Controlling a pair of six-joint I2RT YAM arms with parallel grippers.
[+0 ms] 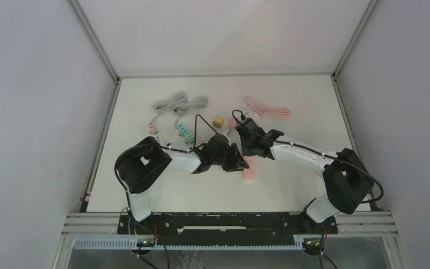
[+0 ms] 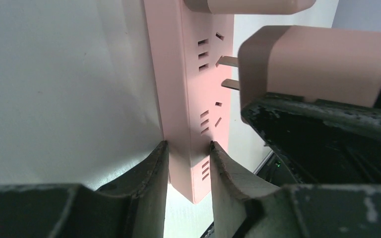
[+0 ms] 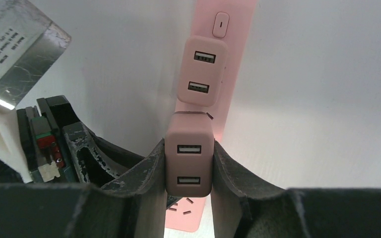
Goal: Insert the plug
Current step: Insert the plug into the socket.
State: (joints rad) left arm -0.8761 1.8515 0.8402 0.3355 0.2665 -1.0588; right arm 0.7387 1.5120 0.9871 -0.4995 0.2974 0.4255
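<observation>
Plug (image 3: 188,166) clamped in R claw (image 3: 188,148), prongs just beside pink strip (image 2: 178,74); L claw (image 2: 187,146) grips strip end.

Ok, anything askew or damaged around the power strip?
Nothing broken or spilled. The pink two-port charger plug in the right jaws has its metal prongs bare, not yet seated in the pink plastic power strip.

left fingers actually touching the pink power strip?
Touching. The left wrist view shows both fingers pressed against opposite sides of the pink power strip near its end, with no gap at either fingertip.
</observation>
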